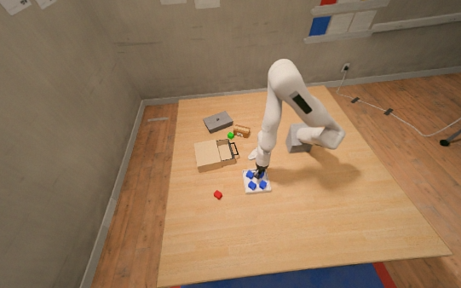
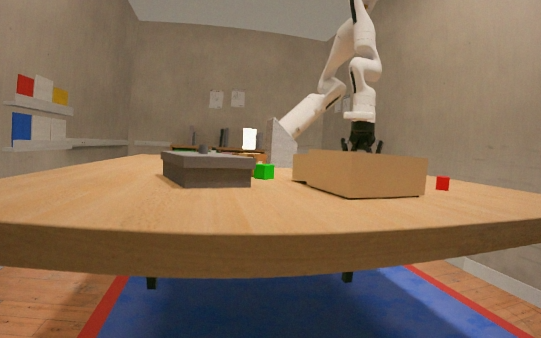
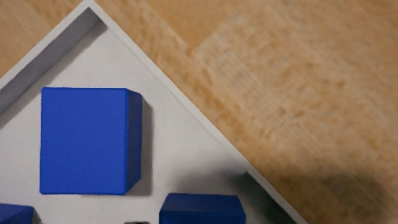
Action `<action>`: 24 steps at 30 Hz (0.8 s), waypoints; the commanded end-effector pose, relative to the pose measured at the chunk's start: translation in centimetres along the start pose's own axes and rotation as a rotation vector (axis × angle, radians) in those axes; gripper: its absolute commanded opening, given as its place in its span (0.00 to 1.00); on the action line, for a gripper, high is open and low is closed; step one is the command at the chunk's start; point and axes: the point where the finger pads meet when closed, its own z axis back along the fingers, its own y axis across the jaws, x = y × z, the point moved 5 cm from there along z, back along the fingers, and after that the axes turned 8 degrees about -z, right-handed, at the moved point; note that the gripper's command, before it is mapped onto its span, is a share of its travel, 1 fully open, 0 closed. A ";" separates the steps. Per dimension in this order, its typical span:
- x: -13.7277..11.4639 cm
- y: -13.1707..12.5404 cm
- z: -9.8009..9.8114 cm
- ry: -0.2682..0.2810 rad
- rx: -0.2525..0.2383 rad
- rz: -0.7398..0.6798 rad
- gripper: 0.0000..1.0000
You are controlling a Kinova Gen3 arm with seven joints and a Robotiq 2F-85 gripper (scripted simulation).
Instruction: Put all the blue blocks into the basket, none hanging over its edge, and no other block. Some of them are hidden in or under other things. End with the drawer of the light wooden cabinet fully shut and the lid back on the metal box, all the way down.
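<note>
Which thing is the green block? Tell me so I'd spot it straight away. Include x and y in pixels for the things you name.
Find the grey box [image 1: 217, 123] [image 2: 207, 175] with a small knob on its lid. Right by one corner sits the green block [image 1: 230, 135] [image 2: 264, 171], a little cube. Its bright green sets it apart from the box and the brown carton [image 1: 242, 133] beside it.
</note>
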 end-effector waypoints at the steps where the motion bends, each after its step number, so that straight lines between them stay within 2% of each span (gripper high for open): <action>1: 0.0 0.0 0.0 0.001 -0.001 0.000 0.61; 24: 0.0 0.0 0.3 0.001 -0.001 0.000 0.61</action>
